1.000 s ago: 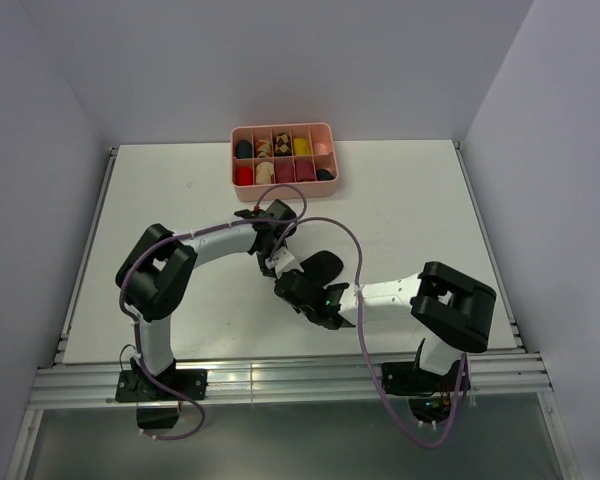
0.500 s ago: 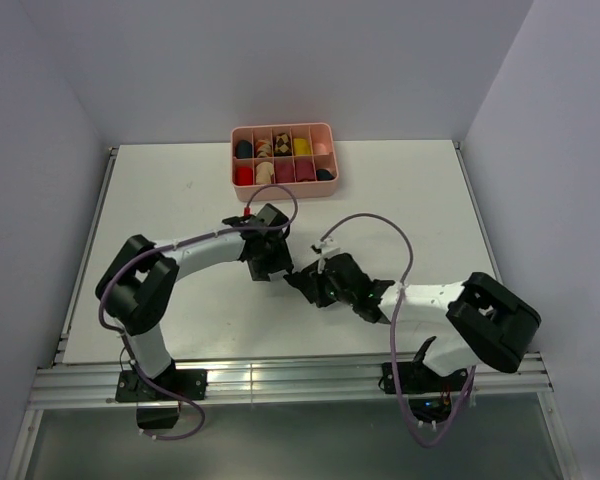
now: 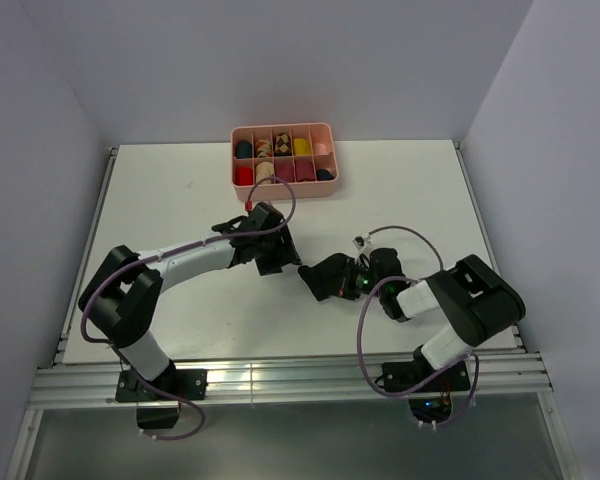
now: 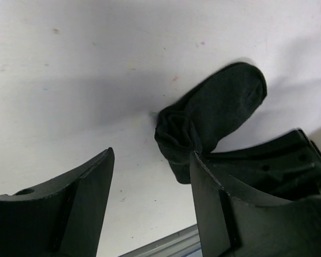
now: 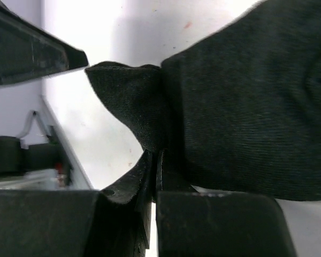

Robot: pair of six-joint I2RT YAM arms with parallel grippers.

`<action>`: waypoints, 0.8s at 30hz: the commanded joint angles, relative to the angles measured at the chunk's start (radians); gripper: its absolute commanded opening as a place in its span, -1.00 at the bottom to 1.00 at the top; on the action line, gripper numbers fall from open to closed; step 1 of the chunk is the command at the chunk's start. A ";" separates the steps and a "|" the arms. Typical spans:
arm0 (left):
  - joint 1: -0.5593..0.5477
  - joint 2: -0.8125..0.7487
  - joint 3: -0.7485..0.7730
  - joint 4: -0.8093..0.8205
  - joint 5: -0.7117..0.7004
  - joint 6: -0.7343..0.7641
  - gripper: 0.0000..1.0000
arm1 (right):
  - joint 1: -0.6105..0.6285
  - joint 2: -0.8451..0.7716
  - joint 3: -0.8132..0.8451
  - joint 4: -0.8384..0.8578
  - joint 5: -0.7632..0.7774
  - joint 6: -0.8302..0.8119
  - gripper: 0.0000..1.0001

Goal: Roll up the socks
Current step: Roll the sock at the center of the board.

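Fingers (image 5: 219, 225) of the right gripper (image 5: 156, 160) clench an edge of the black sock (image 4: 216, 112), which lies nearer than the pink tray (image 3: 234, 150). Left gripper (image 4: 152, 160) hangs released over its bunched end. Rolling looks just begun; next comes tucking fabric over.

Tray (image 3: 283, 128) sits at the far edge of the tabletop (image 3: 430, 200), about midway along it, with small items in its compartments. One sock (image 3: 323, 272) lies near the middle of the tabletop, well in front of the tray. Left gripper (image 3: 276, 258) is just left of the sock and slightly behind it. Right gripper (image 3: 342, 284) is at the sock's right end, with a fold of the sock between its fingertips.
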 commanded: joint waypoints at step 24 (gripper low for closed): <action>-0.065 0.141 0.047 0.162 0.077 0.147 0.11 | -0.155 0.228 0.001 -0.027 -0.131 0.132 -1.00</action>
